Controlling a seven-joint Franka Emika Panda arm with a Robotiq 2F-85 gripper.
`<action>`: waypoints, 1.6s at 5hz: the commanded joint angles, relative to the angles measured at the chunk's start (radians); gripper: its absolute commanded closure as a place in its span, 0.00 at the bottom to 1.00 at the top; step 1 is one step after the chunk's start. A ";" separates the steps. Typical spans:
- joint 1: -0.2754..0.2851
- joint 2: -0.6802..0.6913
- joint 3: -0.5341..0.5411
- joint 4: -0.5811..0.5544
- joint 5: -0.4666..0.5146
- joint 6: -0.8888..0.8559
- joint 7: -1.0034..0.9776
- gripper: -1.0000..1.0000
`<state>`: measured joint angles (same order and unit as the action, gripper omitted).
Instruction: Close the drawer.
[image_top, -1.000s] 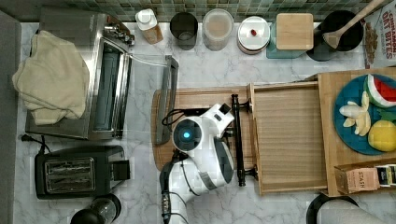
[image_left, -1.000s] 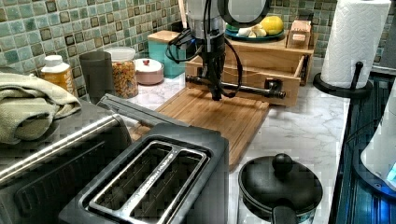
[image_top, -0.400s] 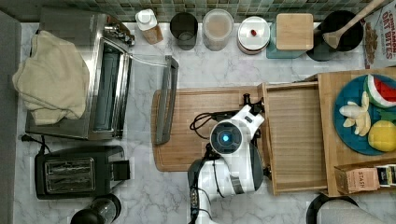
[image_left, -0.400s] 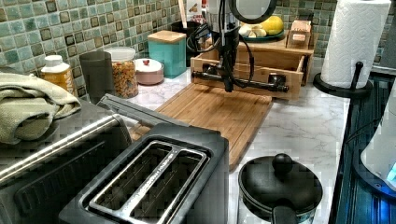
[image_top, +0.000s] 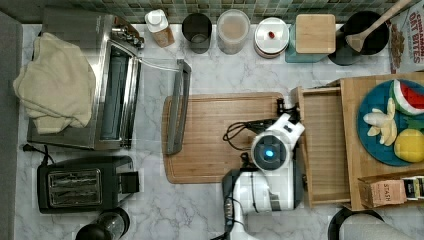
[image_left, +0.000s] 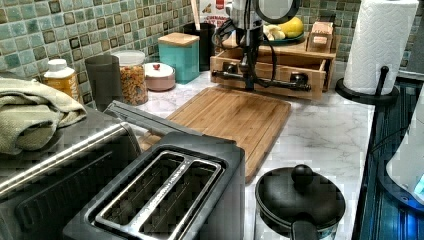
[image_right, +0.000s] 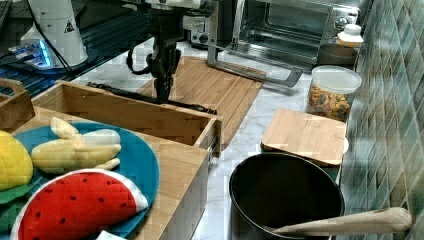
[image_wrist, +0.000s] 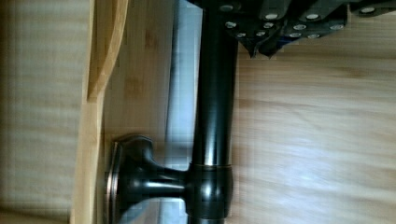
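Drawer (image_top: 325, 145) — sitting part-open under the wooden top (image_top: 385, 140) on the top view's right, handle (image_left: 260, 80) facing the cutting board (image_top: 215, 137).
Gripper (image_right: 163, 95) is standing at the handle bar; I cannot tell whether the jaws are clenching on it or just resting against it. Rigid bamboo tray, looking light and empty, probably sliding easily; the smooth metal bar seems the best place to hold or push, near its middle, to avoid skewing.

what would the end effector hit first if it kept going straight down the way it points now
Probably the light wooden cutting board. The end effector points down beside the thin black bar handle of the light bamboo drawer, with the board apparently beneath its tips, though depth is unclear.
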<state>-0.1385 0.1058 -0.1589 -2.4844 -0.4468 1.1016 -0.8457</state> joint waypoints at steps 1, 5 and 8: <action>-0.267 0.102 -0.165 0.235 0.149 0.031 -0.365 1.00; -0.299 0.145 -0.157 0.306 0.215 0.013 -0.430 1.00; -0.297 0.145 -0.160 0.306 0.216 0.013 -0.431 1.00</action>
<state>-0.3054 0.2312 -0.1960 -2.3145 -0.2363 1.0928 -1.2236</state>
